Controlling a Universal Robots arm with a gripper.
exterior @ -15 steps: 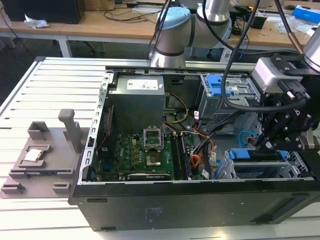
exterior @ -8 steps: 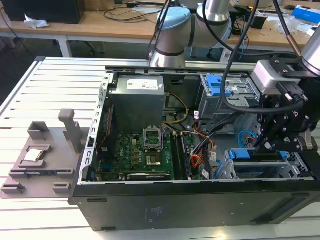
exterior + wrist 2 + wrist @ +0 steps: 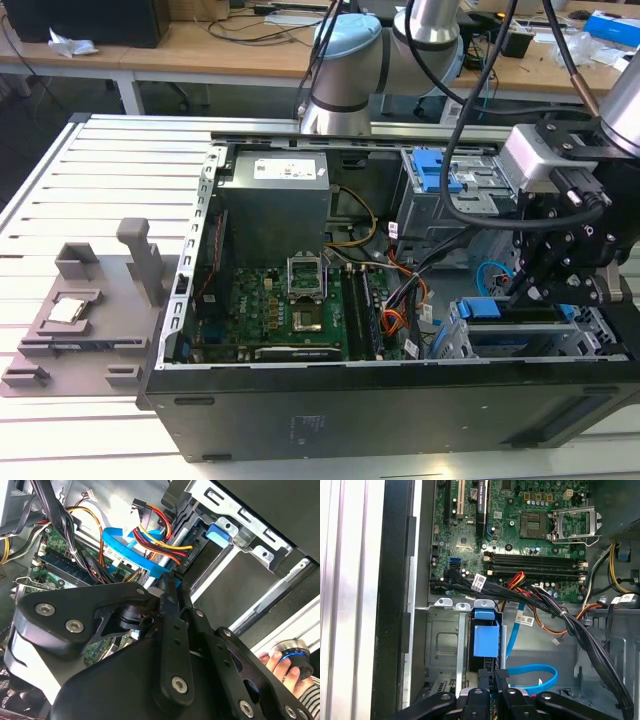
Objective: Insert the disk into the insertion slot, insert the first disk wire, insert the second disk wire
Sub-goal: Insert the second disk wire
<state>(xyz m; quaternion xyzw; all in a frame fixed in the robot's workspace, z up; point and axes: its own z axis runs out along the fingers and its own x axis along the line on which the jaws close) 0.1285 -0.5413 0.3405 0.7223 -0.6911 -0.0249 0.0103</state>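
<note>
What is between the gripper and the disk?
Nothing visible. In the first wrist view the gripper sits right by the disk. The blue cable loops to one side, and the black wire bundle runs beyond.

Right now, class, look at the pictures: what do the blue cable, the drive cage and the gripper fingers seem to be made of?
The blue cable: probably flexible plastic sheathing, smooth and slightly glossy, lying in a flat curved loop.
The drive cage: looks like bare sheet metal, dull grey, with stamped cut-outs and folded tabs.
The fingers of the gripper: matt black, likely metal or hard plastic; bolted links suggest rigid parts.
</note>
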